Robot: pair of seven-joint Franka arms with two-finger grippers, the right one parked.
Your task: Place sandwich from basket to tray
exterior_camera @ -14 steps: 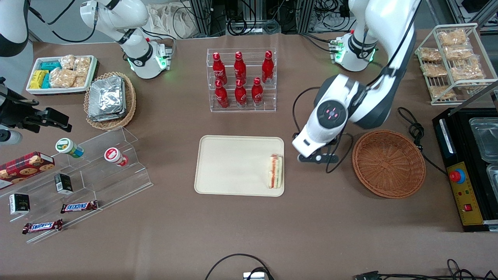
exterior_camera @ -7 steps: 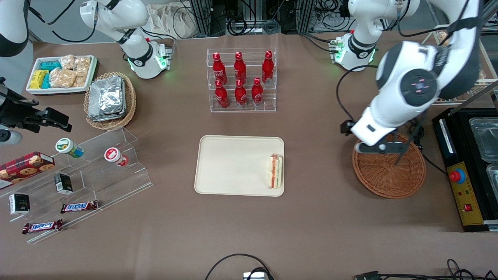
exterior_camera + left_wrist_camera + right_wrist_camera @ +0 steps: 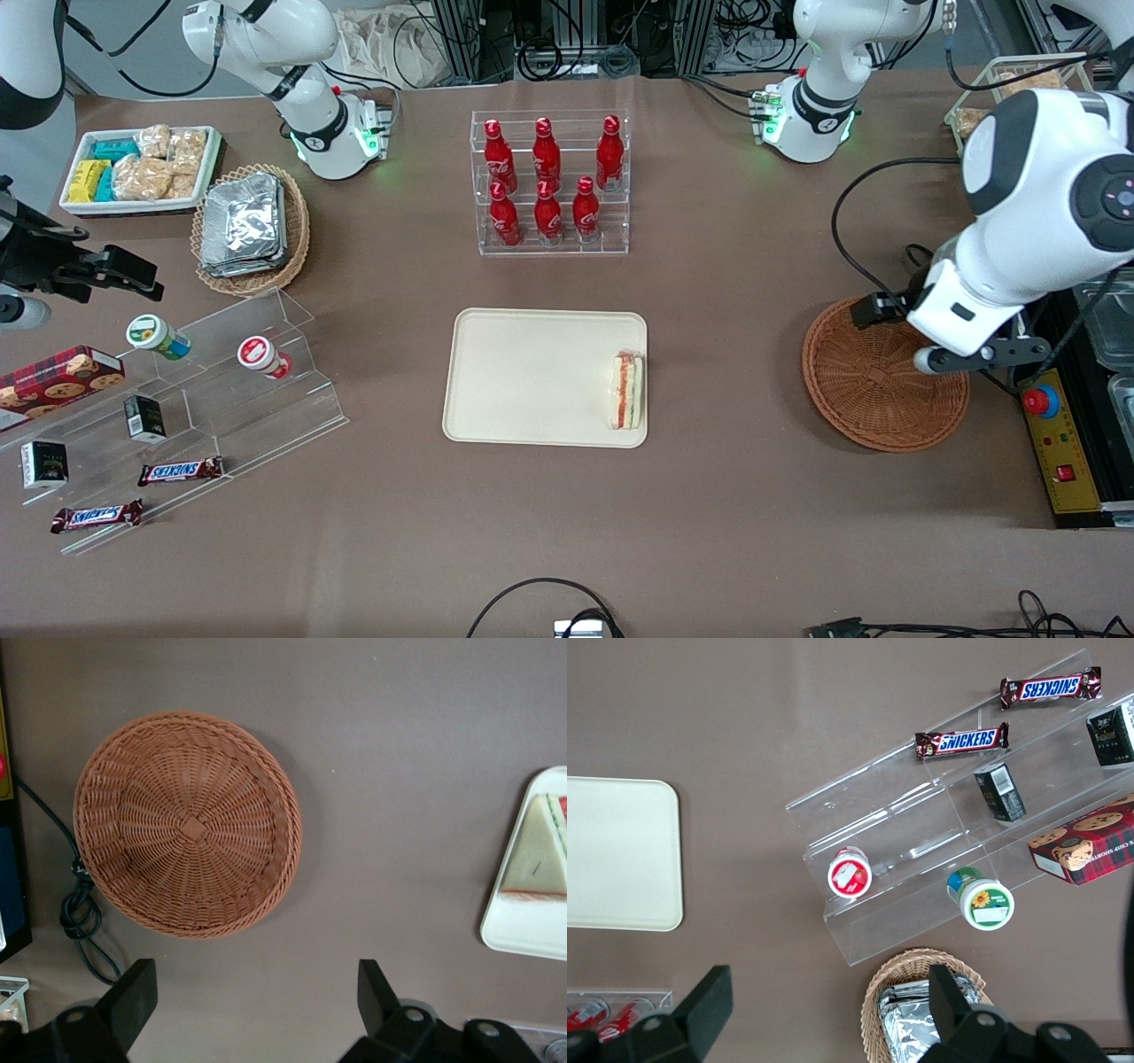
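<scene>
The gripper (image 3: pixel 252 992) hangs with its jaws spread wide and nothing between them, its two dark fingers (image 3: pixel 133 997) well apart over bare brown table (image 3: pixel 399 771). In the front view the gripper (image 3: pixel 970 354) sits high above the basket's edge on the working arm's end of the table, next to the black machine (image 3: pixel 1063 390) with the red button (image 3: pixel 1041 400).

Below the jaws lies the basket (image 3: pixel 186 824), a round brown wicker bowl holding nothing; in the front view the basket (image 3: pixel 873 390) shows partly under the arm's wrist. A knotted black cable (image 3: pixel 81 912) runs along the table just beside the basket's rim.

Well away from the jaws, toward the parked arm's end, the tray (image 3: pixel 532 372) lies flat in the middle of the table. The sandwich (image 3: pixel 627 390) rests on the tray, against the rim nearest the basket, its orange-red and green filling facing up. The wrist view catches one rounded corner of the tray (image 3: pixel 523 943) with the pale sandwich (image 3: pixel 536 855) on it.

Farther from the front camera than the tray stands a clear rack of red bottles (image 3: pixel 547 182).
</scene>
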